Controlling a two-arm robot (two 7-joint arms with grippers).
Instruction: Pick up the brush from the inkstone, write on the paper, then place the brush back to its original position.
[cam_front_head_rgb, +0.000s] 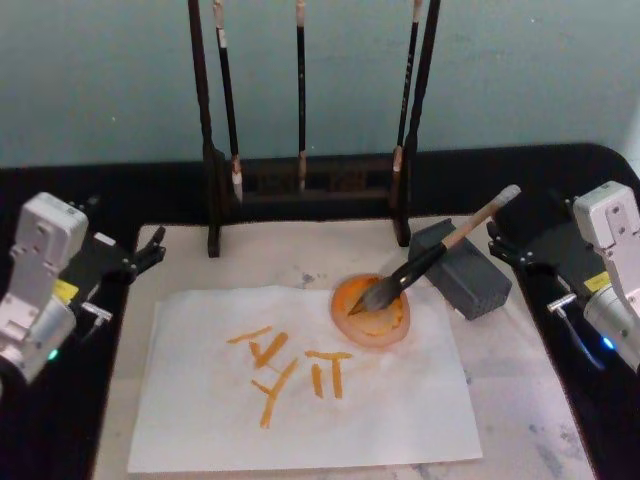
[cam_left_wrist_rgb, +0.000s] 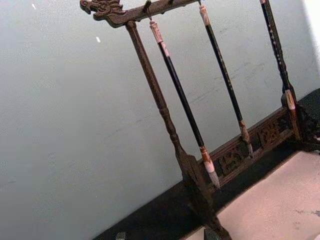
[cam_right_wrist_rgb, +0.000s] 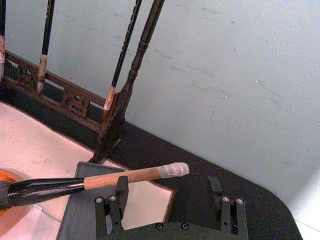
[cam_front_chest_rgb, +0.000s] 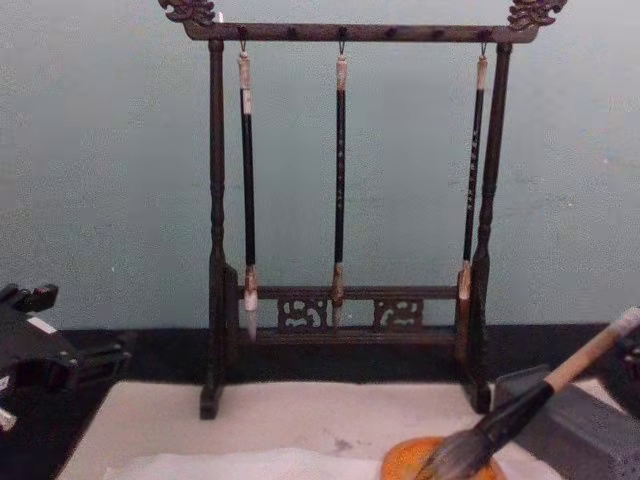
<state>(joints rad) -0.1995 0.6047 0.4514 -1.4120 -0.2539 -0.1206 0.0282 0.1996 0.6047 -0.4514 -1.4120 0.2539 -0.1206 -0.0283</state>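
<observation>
Brush lies propped on the grey inkstone, bristles in the orange dish at the paper's edge. Right gripper hovers behind the handle, fingers spread, empty. Left gripper sits parked far left. One clipped handle could flick ink across the sheet!

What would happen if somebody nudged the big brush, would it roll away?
Probably a bit: the brush has a round handle propped only on the grey block, so it could roll off. Its bushy bristles, lying in the orange dish, likely bend softly. The handle looks stiff. Left gripper and right gripper sit parked aside.
</observation>
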